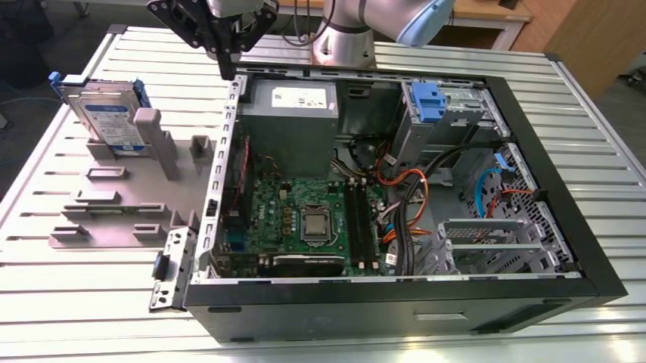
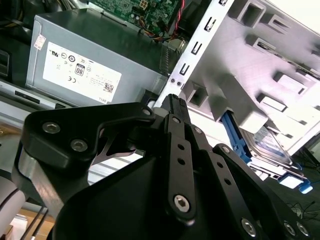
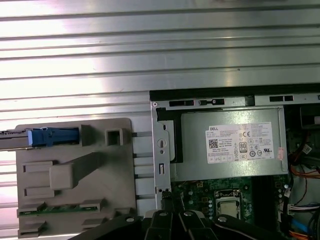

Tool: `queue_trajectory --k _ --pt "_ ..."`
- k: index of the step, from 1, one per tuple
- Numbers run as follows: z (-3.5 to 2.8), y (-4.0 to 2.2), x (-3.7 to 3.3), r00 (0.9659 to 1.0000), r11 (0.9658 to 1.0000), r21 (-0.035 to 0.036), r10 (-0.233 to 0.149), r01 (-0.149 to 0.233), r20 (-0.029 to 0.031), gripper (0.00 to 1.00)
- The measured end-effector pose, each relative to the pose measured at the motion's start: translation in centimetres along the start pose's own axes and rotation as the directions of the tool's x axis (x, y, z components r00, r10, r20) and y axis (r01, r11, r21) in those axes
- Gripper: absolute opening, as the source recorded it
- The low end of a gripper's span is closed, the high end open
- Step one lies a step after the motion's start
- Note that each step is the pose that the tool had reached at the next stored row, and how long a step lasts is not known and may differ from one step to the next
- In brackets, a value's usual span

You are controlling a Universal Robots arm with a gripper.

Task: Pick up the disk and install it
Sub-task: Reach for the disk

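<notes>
The disk (image 1: 106, 113) is a silver drive with a blue-and-white label and blue side rails. It stands upright in a slot of the grey fixture (image 1: 111, 204) at the exterior view's left. The first wrist view has it edge-on (image 3: 50, 136); in the second wrist view it leans in the fixture (image 2: 270, 145). My gripper (image 1: 228, 69) hangs above the back corner of the open computer case (image 1: 525, 128), to the right of the disk and apart from it. Its black fingers meet at the tip in both wrist views (image 2: 174, 100) (image 3: 168, 197), shut and holding nothing.
The grey power supply (image 1: 293, 106) sits inside the case just beside the gripper, and the case's metal edge (image 3: 162, 150) runs below the fingertips. A blue latch (image 1: 429, 102) stands at the drive bay, with cables and a metal cage (image 1: 485, 242) further along. The ribbed table (image 1: 91, 302) surrounds everything.
</notes>
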State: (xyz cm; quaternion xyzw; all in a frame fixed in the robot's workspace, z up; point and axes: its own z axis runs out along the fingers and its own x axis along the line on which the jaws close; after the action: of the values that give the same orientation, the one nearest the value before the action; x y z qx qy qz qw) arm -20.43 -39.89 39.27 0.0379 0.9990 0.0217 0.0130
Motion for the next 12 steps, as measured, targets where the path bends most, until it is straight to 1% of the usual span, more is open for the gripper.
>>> queue_trajectory --k 12 --pt "-0.02 -0.05 0.68 1.0000 1.0000 -0.0001 0.000 0.000 0.0000 0.11"
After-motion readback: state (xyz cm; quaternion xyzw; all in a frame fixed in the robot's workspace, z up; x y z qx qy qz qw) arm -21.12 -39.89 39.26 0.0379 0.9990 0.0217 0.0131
